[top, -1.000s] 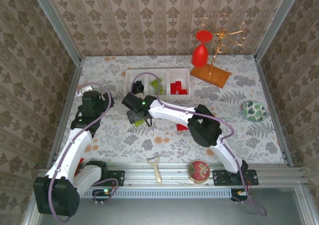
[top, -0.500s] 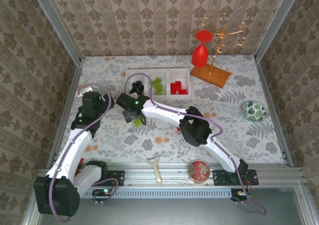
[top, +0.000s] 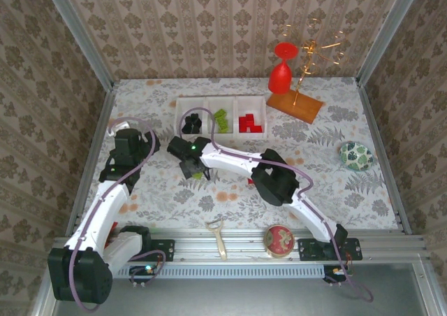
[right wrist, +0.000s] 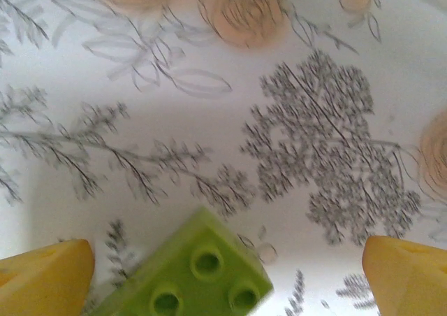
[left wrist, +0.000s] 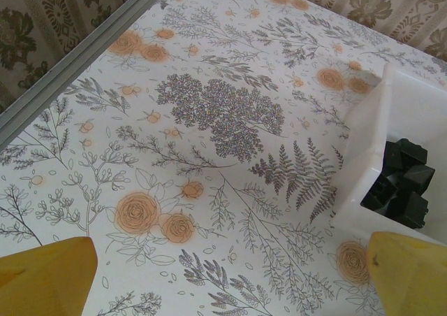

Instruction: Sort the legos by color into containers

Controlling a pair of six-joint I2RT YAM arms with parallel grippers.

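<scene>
Jaws of the right gripper (right wrist: 223,260): spread wide, empty. The lime green brick (right wrist: 192,274) lies flat on the worktop (right wrist: 314,64) between them, off-centre, long axis skewed to the closing line, just nearward of the containers (top: 180,110).

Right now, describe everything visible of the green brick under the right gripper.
The green brick is lime, smooth plastic, with three hollow round studs showing on top. It lies flat, studs up, turned diagonally on the floral table, outside the bins, its near part cut off by the wrist view's edge. It sits between the yellow fingertips of the open right gripper, closer to one; whether that one touches it cannot be told.
</scene>
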